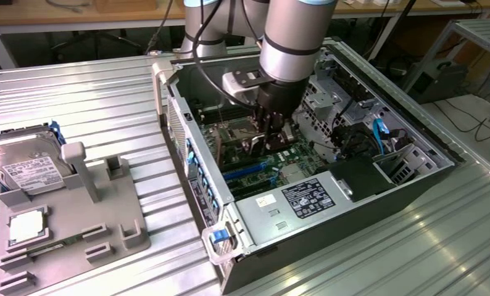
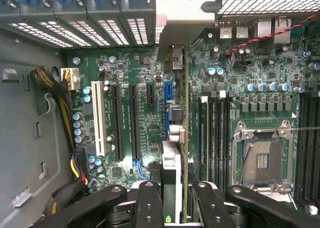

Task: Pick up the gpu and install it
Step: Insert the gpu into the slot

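My gripper is down inside the open computer case, over the motherboard. In the wrist view the gripper is shut on the gpu, which I see edge-on: a thin green board with a silver block on one face. Its black fingers press on both sides of the card. The card's silver end bracket reaches the case's rear slot wall. The card stands upright beside a blue expansion slot. Whether its edge sits in a slot is hidden.
An empty CPU socket and memory slots lie beside the card. A cable bundle runs along the case wall. Outside the case, a grey fixture holds a silver hard drive and a square CPU chip.
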You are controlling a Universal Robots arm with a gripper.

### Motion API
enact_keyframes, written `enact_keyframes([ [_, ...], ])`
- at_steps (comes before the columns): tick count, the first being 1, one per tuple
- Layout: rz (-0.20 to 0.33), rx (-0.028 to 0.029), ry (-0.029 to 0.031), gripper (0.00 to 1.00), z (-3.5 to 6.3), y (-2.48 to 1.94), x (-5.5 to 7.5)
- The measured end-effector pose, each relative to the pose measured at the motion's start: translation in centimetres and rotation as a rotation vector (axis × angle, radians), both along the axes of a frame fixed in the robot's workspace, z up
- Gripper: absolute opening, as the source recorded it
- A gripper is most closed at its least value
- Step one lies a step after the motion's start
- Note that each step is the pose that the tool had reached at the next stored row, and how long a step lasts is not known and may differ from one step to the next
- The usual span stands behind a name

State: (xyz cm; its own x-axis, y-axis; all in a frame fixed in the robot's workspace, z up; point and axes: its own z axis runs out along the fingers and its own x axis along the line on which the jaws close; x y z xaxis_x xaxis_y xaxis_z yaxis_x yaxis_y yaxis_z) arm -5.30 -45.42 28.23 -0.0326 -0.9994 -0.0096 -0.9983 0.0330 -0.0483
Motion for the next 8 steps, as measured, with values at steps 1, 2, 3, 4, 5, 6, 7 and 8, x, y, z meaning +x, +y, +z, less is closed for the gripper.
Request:
enact_keyframes([
  [1,0.000,0.0001,0.0000,0.28,-0.03,0.00,-0.04],
  [2,0.000,0.0001,0.0000,0.28,-0.05,-0.01,-0.04],
  [3,0.000,0.0002,0.0000,0.28,-0.07,-0.06,-0.05],
  [4,0.000,0.0002,0.0000,0.28,-0.09,-0.16,-0.05],
  [5,0.000,0.0001,0.0000,0.28,-0.11,-0.24,-0.05],
  [6,0.000,0.0002,0.0001,0.28,-0.13,-0.30,-0.07],
  [7,0.000,0.0003,0.0000,0.28,-0.17,-0.31,-0.11],
  [8,0.000,0.0002,0.0000,0.28,-0.20,-0.31,-0.22],
])
